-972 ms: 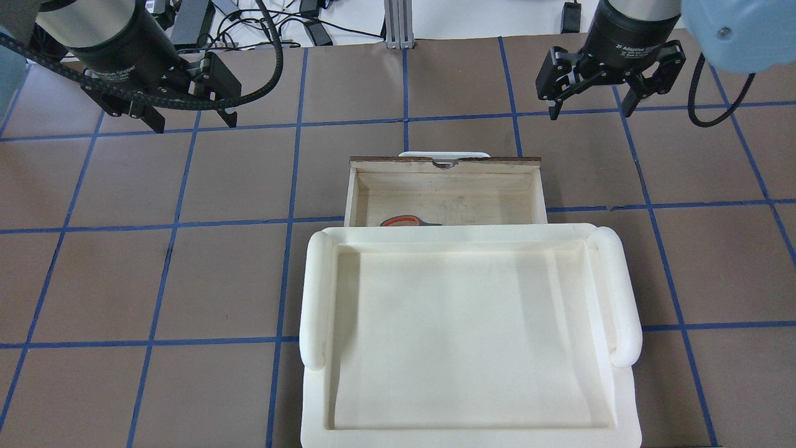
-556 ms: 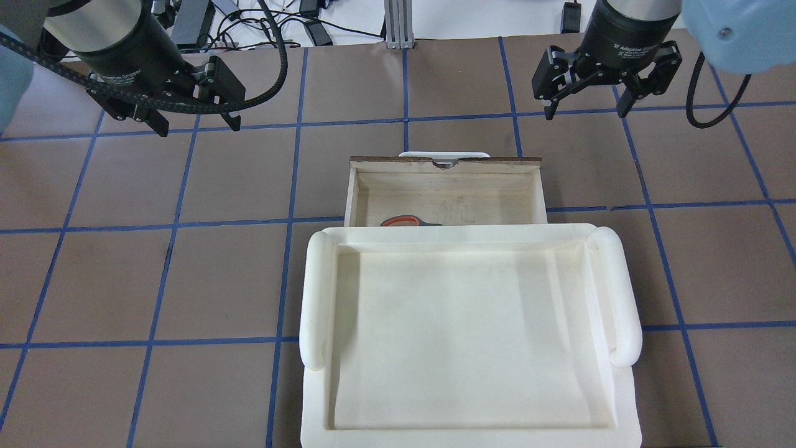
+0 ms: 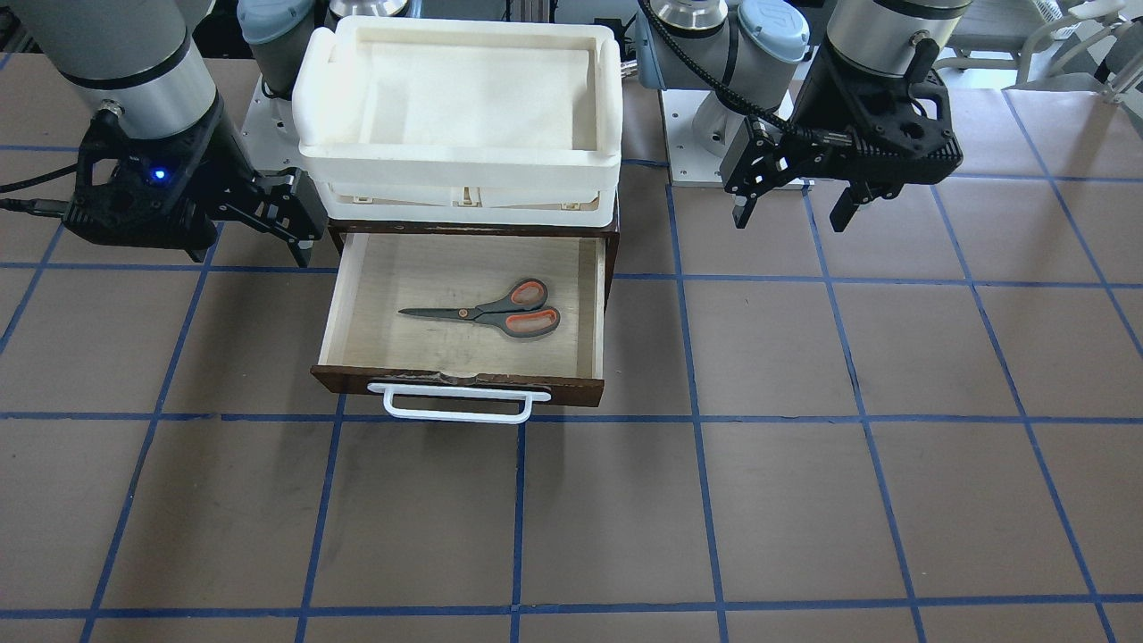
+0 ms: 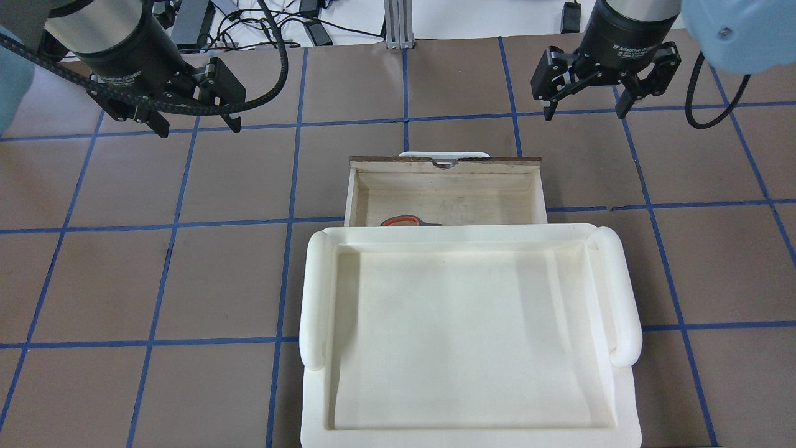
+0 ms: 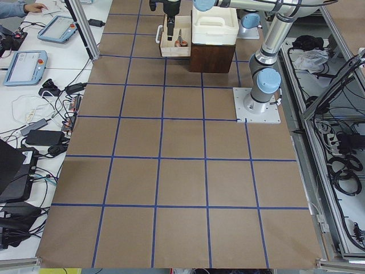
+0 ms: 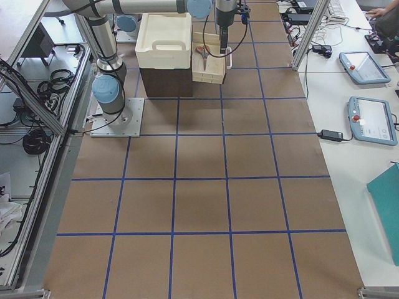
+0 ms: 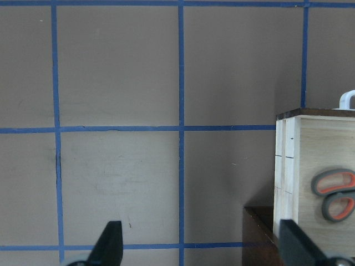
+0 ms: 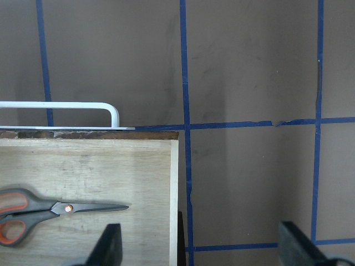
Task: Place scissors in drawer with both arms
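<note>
The scissors (image 3: 500,313) lie flat inside the open drawer (image 3: 464,386), blades towards its right side. In the overhead view only an orange-red loop (image 4: 404,221) shows past the tray's edge, inside the drawer (image 4: 444,163). My left gripper (image 4: 199,129) is open and empty, above the table to the left of the drawer; it also shows in the front view (image 3: 790,219). My right gripper (image 4: 584,115) is open and empty, just right of the drawer's front corner. The left wrist view shows the scissors' loops (image 7: 333,194). The right wrist view shows most of the pair (image 8: 50,213).
A white foam tray (image 4: 314,292) sits on the dark brown cabinet (image 5: 211,57) above the drawer. The drawer's white bar handle (image 3: 455,413) sticks out away from me. The brown table (image 3: 804,491) has a grid of blue tape. Tablets and cables lie beyond the table's edges.
Both grippers have barely moved and stay open. The scissors and the drawer have not moved.
</note>
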Action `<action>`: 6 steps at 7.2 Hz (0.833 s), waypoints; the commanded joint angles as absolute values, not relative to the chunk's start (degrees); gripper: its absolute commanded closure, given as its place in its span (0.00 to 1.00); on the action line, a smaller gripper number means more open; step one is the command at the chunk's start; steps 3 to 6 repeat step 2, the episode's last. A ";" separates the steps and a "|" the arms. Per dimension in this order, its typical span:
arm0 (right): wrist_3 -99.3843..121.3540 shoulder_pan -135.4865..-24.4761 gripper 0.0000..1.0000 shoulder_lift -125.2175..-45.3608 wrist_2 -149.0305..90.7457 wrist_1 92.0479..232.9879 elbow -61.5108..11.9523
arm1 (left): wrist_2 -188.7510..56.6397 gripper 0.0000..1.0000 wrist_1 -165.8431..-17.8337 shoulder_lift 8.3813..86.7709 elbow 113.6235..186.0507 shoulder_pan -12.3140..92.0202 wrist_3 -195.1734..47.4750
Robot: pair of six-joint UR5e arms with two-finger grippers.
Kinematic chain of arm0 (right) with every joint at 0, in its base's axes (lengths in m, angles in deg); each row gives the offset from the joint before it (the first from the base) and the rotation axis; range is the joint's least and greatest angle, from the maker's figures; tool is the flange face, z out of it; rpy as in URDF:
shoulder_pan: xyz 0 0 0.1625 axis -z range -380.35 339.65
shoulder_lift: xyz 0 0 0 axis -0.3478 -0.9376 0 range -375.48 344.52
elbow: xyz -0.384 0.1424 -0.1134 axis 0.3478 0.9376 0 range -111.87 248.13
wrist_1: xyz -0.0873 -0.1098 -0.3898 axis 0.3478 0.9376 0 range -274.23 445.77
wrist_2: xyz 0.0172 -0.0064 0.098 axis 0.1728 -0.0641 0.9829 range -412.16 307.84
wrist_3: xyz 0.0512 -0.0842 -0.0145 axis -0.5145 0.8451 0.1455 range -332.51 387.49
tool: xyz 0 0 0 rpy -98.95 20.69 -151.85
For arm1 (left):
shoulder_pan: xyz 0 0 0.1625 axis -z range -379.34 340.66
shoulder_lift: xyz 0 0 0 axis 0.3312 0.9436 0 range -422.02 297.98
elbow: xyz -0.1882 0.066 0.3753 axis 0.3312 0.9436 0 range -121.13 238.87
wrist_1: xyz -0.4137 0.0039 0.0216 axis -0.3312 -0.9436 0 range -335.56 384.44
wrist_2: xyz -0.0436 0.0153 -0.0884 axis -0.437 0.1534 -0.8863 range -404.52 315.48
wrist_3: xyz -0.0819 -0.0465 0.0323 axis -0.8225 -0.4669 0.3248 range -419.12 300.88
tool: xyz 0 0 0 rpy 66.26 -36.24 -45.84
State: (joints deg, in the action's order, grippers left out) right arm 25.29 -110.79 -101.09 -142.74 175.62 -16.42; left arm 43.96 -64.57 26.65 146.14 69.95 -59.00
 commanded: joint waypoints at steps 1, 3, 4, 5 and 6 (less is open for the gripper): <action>25.29 -110.79 0.00 -101.09 -142.78 175.60 -16.42 | 43.90 0.00 -64.59 26.58 146.14 69.95 -58.86; 25.29 -110.79 0.00 -101.09 -142.95 175.51 -16.51 | 43.90 0.00 -64.59 26.66 146.14 69.95 -58.86; 25.29 -110.79 0.00 -101.09 -142.95 175.51 -16.51 | 43.90 0.00 -64.59 26.66 146.14 69.95 -58.86; 25.29 -110.79 0.00 -101.09 -142.95 175.51 -16.51 | 43.90 0.00 -64.59 26.66 146.14 69.95 -58.86; 25.29 -110.79 0.00 -101.09 -142.95 175.51 -16.51 | 43.90 0.00 -64.59 26.66 146.14 69.95 -58.86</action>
